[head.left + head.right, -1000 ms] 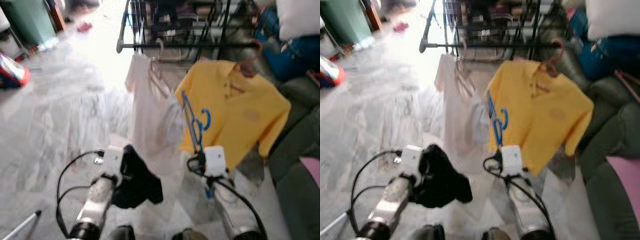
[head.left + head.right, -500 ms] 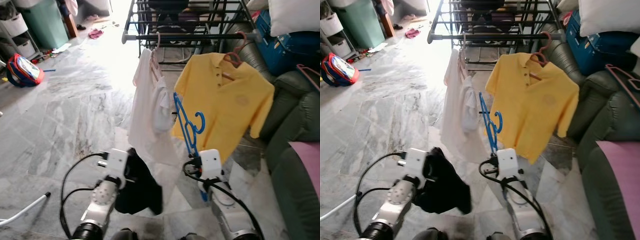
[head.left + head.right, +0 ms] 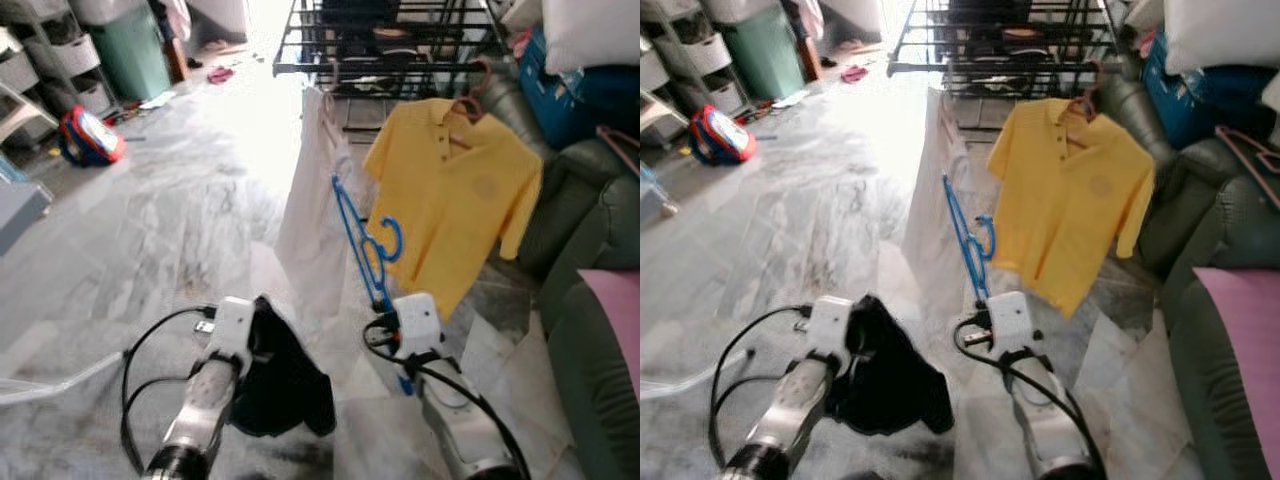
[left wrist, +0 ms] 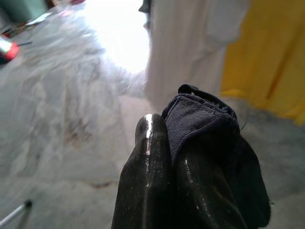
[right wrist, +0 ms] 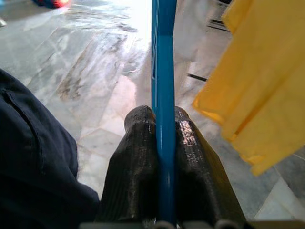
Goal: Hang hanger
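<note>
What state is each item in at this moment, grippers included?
Blue hanger: bare, upright, clamped in right gripper.
Dark garment: pinched in left gripper, dangling.
Yellow shirt: hung on rack.
White garment: hung on rack.

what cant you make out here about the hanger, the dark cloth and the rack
- Blue hanger: its lower end, hidden in the head views behind the right wrist module; in the right wrist view the right pincer covers it.
- Dark garment: its kind; bunched over the left pincer.
- Drying rack: its top, cut by the frame edge.
- White garment: its hanger, too small.
- Yellow shirt: chest emblem, too small.
</note>
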Robot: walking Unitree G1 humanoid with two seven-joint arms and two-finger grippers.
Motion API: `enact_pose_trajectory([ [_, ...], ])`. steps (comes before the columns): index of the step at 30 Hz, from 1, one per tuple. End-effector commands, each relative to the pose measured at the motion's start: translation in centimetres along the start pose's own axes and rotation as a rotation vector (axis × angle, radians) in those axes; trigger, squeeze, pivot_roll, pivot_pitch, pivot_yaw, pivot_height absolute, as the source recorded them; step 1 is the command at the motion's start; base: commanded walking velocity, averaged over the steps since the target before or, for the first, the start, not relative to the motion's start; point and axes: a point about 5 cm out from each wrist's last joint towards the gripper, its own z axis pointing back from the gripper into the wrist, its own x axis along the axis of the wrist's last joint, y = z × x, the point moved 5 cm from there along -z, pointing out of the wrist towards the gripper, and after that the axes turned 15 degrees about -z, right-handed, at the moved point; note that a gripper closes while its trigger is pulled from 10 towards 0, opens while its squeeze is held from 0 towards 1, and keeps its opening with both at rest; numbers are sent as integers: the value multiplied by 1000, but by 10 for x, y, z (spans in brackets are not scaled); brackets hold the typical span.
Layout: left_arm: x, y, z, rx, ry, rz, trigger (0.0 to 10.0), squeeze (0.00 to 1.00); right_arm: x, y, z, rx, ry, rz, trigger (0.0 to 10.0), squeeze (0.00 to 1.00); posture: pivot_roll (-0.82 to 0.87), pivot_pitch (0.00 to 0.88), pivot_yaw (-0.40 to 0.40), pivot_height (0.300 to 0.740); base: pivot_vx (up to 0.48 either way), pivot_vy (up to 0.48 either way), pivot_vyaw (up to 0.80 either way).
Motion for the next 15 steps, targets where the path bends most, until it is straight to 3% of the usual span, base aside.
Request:
enact_pose_trajectory([
  [1, 5, 9, -3, 29, -14, -12, 10000, 0, 7, 7, -2, 26, -20, 7, 10000, 0, -96, 135, 10, 740, 0, 0, 800],
  [15, 7, 9, -5, 12, -12, -11, 10000, 0, 9, 15, -2, 77, -11, 67, 10000, 0, -97, 173, 14, 740, 0, 0, 800],
])
